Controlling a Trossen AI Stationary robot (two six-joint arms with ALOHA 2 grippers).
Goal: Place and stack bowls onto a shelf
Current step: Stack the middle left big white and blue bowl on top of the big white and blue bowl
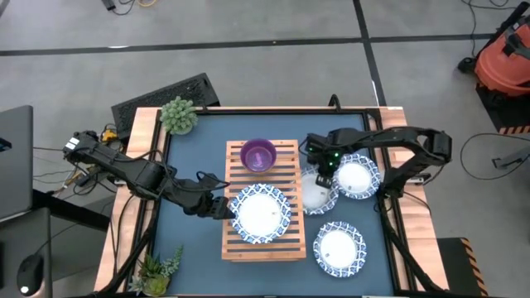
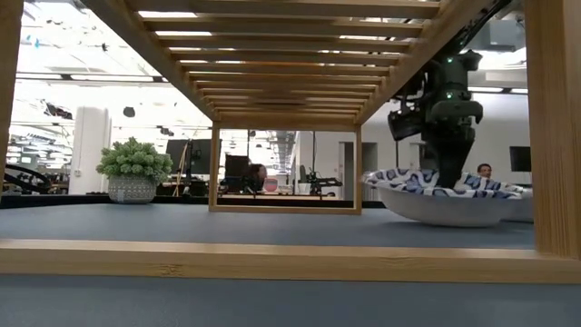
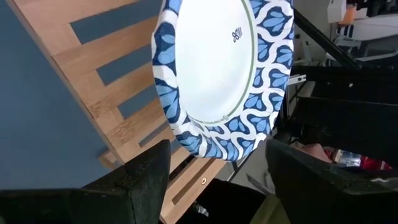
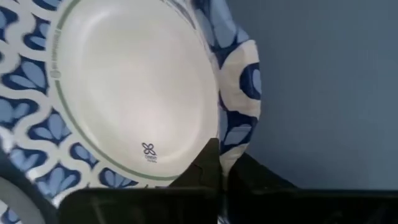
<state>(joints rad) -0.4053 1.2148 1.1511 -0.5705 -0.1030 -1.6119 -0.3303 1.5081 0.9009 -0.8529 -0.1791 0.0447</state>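
While one white dish (image 1: 262,213) with a blue patterned rim lies flat on the near half of the slatted wooden shelf (image 1: 291,242), a purple bowl (image 1: 258,155) stands upright on the far half of the same shelf; three further patterned dishes lie on the dark blue tabletop (image 1: 199,165) to the right of the shelf: one just beside the shelf (image 1: 315,194), one farther right (image 1: 358,177), overlapping it, and one nearer the front edge (image 1: 339,246). The right gripper (image 1: 325,172) is down at the dish beside the shelf, its fingers pressed together on that dish's rim (image 4: 239,134); the left gripper (image 1: 222,209) sits at the left edge of the dish on the shelf, fingers spread and holding nothing. Two small potted plants stand on the left side of the table, one at the far corner (image 1: 178,115) and one at the near corner (image 1: 157,269).
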